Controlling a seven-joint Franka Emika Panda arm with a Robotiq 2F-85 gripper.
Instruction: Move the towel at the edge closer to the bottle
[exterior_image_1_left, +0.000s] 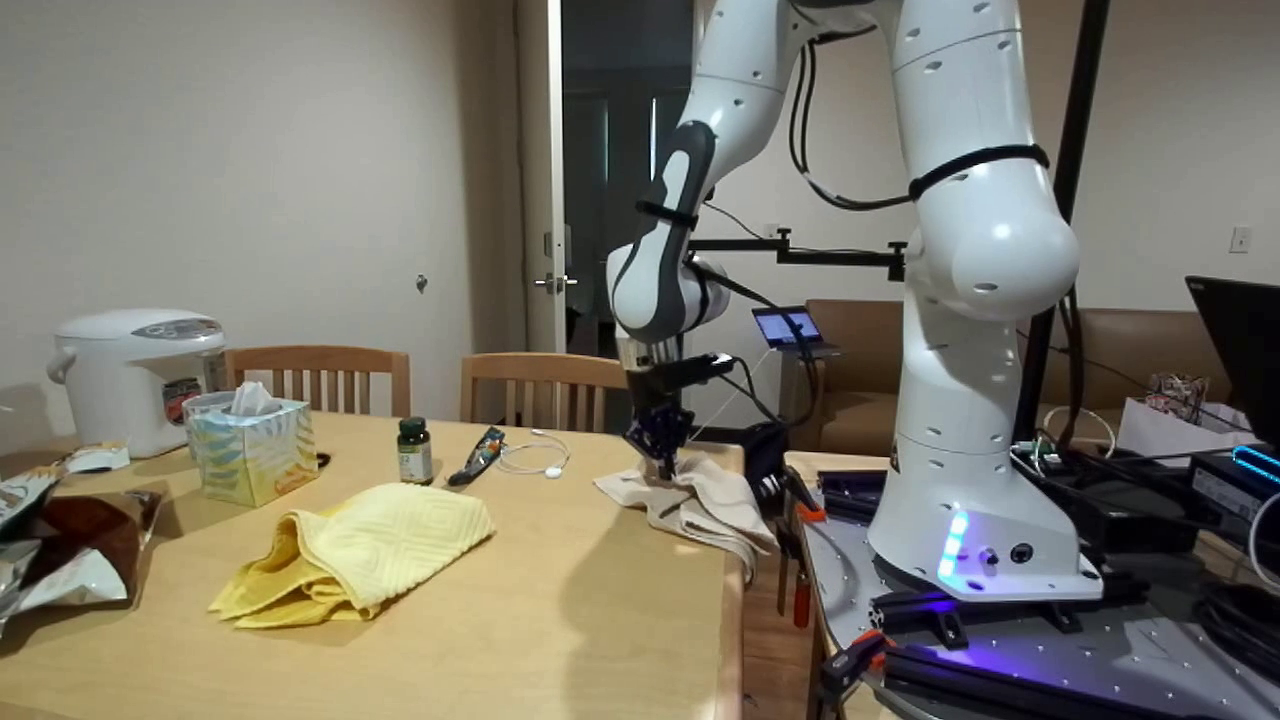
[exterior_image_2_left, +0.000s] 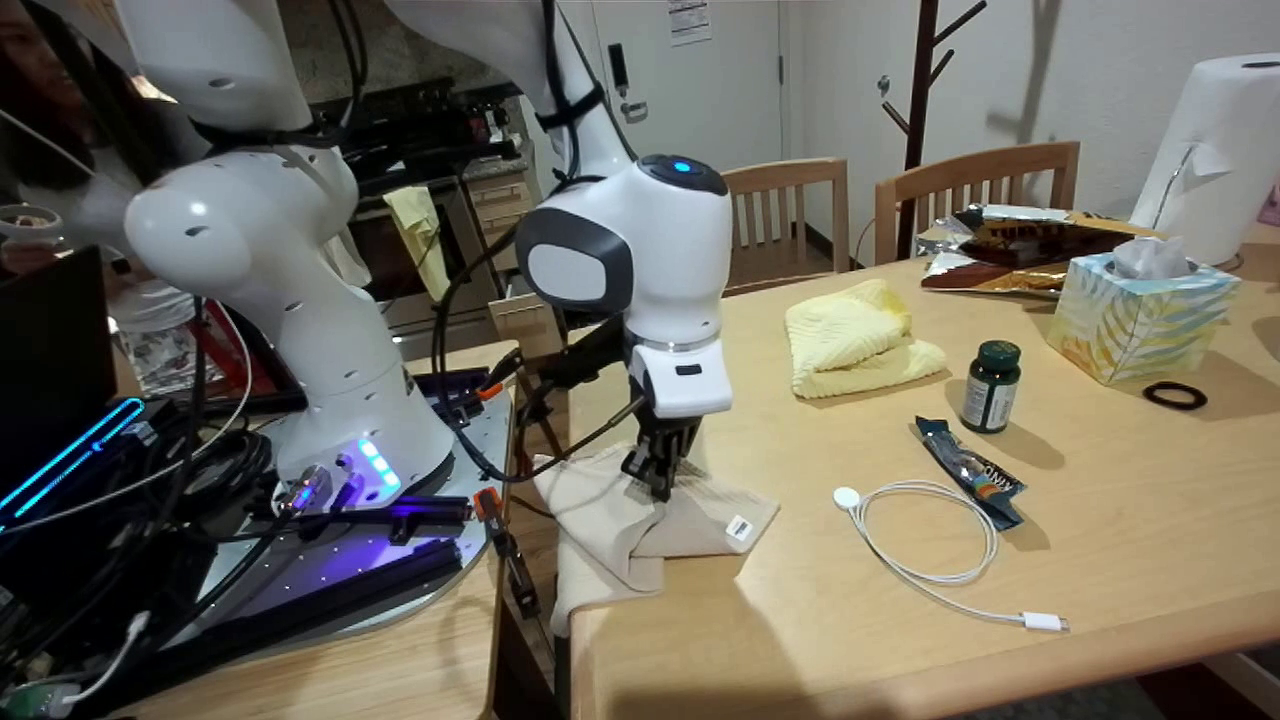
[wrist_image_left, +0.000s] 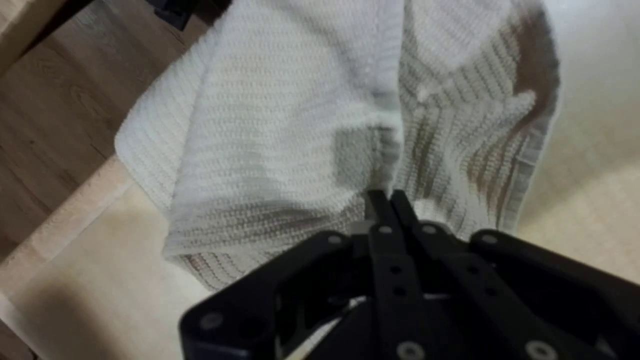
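The beige towel (exterior_image_1_left: 722, 508) lies crumpled at the table's edge near the robot base, with part of it hanging over the edge. It also shows in an exterior view (exterior_image_2_left: 600, 530) and fills much of the wrist view (wrist_image_left: 280, 150). My gripper (exterior_image_1_left: 666, 472) points down onto the towel, away from the table's edge side. In the wrist view, its fingertips (wrist_image_left: 389, 196) are nearly together at a fold of the towel, with cloth pinched at the tips. The green bottle (exterior_image_1_left: 415, 455) with a white label stands upright farther in on the table, apart from the towel; it also shows in an exterior view (exterior_image_2_left: 991, 388).
A folded yellow towel (exterior_image_1_left: 400, 545) lies on the table. A dark wrapped bar (exterior_image_2_left: 968, 470) and a coiled white cable (exterior_image_2_left: 930, 578) lie near the bottle. A tissue box (exterior_image_1_left: 252, 455), snack bags (exterior_image_1_left: 90, 545) and a white water boiler (exterior_image_1_left: 140, 385) stand farther away.
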